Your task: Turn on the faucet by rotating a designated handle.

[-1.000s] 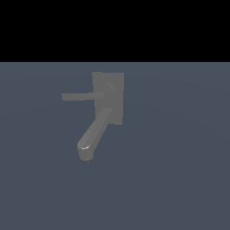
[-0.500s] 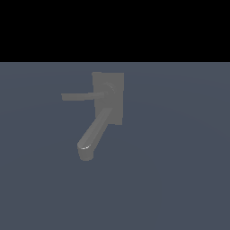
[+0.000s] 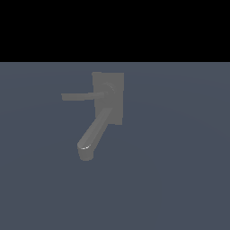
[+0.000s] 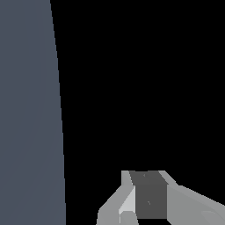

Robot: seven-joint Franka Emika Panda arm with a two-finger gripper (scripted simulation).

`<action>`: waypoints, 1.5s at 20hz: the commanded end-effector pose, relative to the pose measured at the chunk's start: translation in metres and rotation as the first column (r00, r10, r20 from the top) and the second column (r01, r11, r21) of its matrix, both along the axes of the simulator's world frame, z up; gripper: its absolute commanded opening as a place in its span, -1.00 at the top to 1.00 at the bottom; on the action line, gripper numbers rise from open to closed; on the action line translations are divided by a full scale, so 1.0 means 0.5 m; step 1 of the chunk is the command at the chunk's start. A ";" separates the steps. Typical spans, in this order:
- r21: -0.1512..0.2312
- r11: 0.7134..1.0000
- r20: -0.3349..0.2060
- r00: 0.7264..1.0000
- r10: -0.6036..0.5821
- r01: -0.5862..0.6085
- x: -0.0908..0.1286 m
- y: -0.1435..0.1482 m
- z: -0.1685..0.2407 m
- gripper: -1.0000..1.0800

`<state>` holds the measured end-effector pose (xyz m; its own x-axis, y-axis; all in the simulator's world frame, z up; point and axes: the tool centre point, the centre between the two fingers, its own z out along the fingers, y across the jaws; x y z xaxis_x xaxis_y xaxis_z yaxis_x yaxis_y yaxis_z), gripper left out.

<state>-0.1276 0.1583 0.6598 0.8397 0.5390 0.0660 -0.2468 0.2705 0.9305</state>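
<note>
The matte grey faucet (image 3: 115, 85) shows in the exterior view, its flat rectangular base plate standing upright. Its thick spout (image 3: 95, 131) slants toward the exterior view's lower left and ends in a downturned tip. The handle (image 3: 78, 96), a thin straight bar, sticks out from the round hub (image 3: 107, 90) toward the exterior view's left. No part of the arm appears in that view. In the wrist view only part of my gripper (image 4: 145, 195) shows, against black background. No gap between its fingers can be made out. The faucet is out of the wrist view.
The blue-grey floor (image 3: 179, 179) spreads around the faucet, under a black backdrop. A strip of the same floor (image 4: 26, 110) fills one side of the wrist view.
</note>
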 end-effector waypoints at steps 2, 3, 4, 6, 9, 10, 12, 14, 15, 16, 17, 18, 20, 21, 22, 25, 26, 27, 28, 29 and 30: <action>-0.011 1.000 -0.008 1.000 -0.010 0.010 0.010 -0.008 -0.007 1.00; -0.007 1.000 -0.010 1.000 -0.018 0.018 0.013 -0.017 -0.010 1.00; -0.002 1.000 -0.013 1.000 -0.028 0.028 0.016 -0.028 -0.013 1.00; 0.012 0.999 -0.018 0.999 -0.048 0.048 0.021 -0.051 -0.018 1.00; 0.025 0.998 -0.022 0.998 -0.065 0.065 0.024 -0.071 -0.022 1.00; 0.027 0.997 -0.022 0.998 -0.066 0.066 0.024 -0.073 -0.022 1.00; 0.025 0.998 -0.021 0.998 -0.062 0.063 0.023 -0.068 -0.021 1.00; 0.015 0.998 -0.021 0.998 -0.056 0.057 0.024 -0.061 -0.022 1.00; 0.008 0.998 -0.023 0.998 -0.054 0.054 0.026 -0.057 -0.023 1.00; 0.000 0.999 -0.025 0.998 -0.052 0.052 0.028 -0.054 -0.025 1.00; -0.010 0.999 -0.027 0.998 -0.050 0.050 0.031 -0.050 -0.027 1.00; -0.022 0.999 -0.031 0.998 -0.047 0.047 0.035 -0.045 -0.030 1.00; -0.053 0.998 -0.039 0.998 -0.039 0.037 0.044 -0.030 -0.038 1.00; -0.072 0.997 -0.044 0.998 -0.034 0.031 0.050 -0.022 -0.043 1.00; -0.092 0.996 -0.050 0.998 -0.029 0.024 0.056 -0.012 -0.049 1.00; -0.161 0.987 -0.075 0.997 -0.012 0.000 0.078 0.019 -0.072 1.00; -0.188 0.982 -0.086 0.996 -0.006 -0.010 0.087 0.031 -0.082 1.00; -0.216 0.976 -0.099 0.995 0.000 -0.021 0.096 0.044 -0.093 1.00; -0.245 0.969 -0.113 0.994 0.006 -0.033 0.106 0.057 -0.107 1.00; -0.275 0.960 -0.129 0.992 0.011 -0.047 0.117 0.071 -0.122 1.00; -0.306 0.950 -0.147 0.989 0.017 -0.062 0.129 0.085 -0.139 1.00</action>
